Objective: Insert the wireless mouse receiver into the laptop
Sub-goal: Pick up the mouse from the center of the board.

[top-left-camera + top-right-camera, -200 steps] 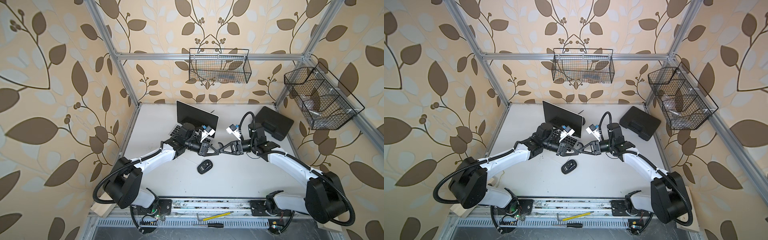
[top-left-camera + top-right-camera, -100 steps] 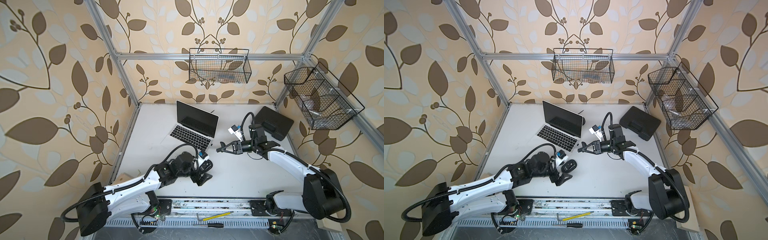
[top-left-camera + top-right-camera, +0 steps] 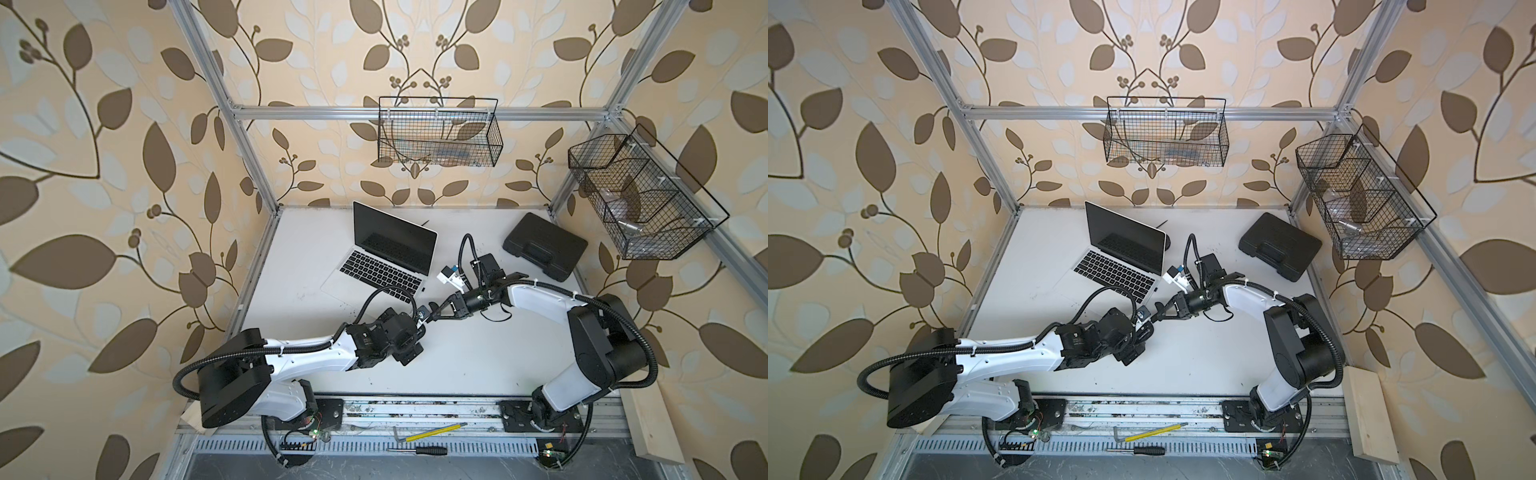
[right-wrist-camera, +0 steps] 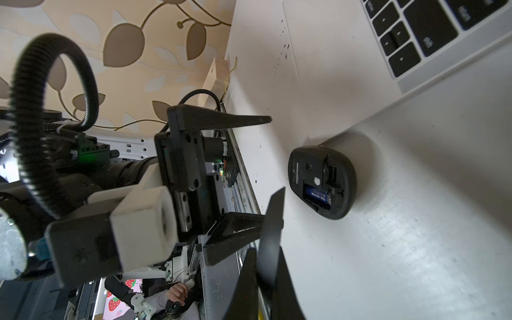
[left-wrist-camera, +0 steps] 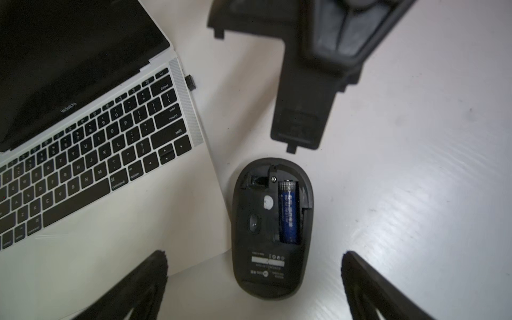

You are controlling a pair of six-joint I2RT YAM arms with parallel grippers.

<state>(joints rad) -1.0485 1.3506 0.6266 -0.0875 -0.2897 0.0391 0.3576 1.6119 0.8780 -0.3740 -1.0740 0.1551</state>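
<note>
From where I stand, the laptop (image 3: pixel 386 266) sits open toward the back left of the bench (image 3: pixel 478 361), with its dark screen facing the front edge. The wireless mouse receiver (image 5: pixel 190 82) is at the laptop's right side, close to the hinge. It shows as a small black nub sticking out of the edge just past the delete key, and it looks seated in the port.

The mouse (image 5: pixel 260 221) lies on its back just beside the laptop's front right corner. Its underside compartment is uncovered and a blue battery (image 5: pixel 289 210) is showing.

The left gripper (image 5: pixel 254 253) hangs right over the mouse with its jaws spread wide. One finger is on either side of the mouse, and nothing is between them.

The right gripper (image 3: pixel 435 316) reaches in from the right side of the bench, and its tips come close to the left gripper. Its jaws are pinched on the black plastic cover piece (image 5: pixel 299 116), which it holds up off the bench and clear of the mouse. Whether the cover brushes the left gripper's finger, I can't tell.

A black case (image 3: pixel 544 251) with a moulded handle lies flat near the back right corner, well apart from both arms.
</note>
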